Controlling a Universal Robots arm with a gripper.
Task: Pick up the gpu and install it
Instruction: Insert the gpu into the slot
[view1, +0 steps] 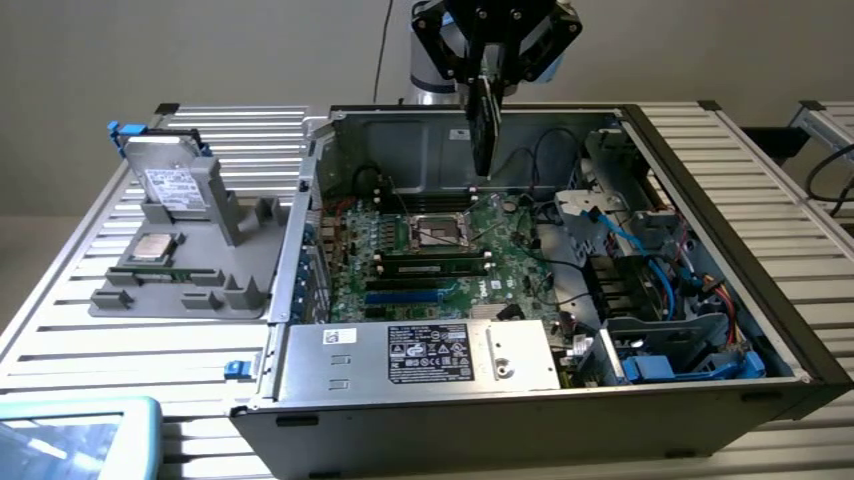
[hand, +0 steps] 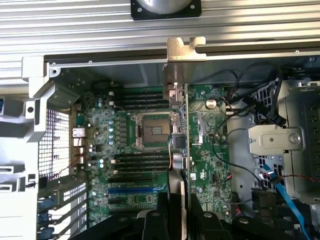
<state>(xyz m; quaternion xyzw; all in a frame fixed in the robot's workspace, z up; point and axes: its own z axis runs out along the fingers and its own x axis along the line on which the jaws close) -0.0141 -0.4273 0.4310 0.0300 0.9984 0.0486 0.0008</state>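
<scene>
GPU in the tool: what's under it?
Under the gpu, held edge-down by the tool: the motherboard, just beside the CPU socket. The board strip directly beneath is covered.

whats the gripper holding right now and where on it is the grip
The gpu, gripped at its upper edge by the gripper; it hangs upright over the open case.

Exterior view: arm (view1: 424, 80) above the gripper (view1: 485, 82) is cut off at the picture's edge. The gpu (view1: 482, 135) hangs edge-on below the gripper, so its faces cannot be told.
Wrist view: gripper (hand: 178, 220) is cropped at the edge. The gpu (hand: 178, 125) hides a strip of the motherboard (hand: 210, 165) beyond it.
Power supply label (view1: 430, 352): print too small to read.
</scene>
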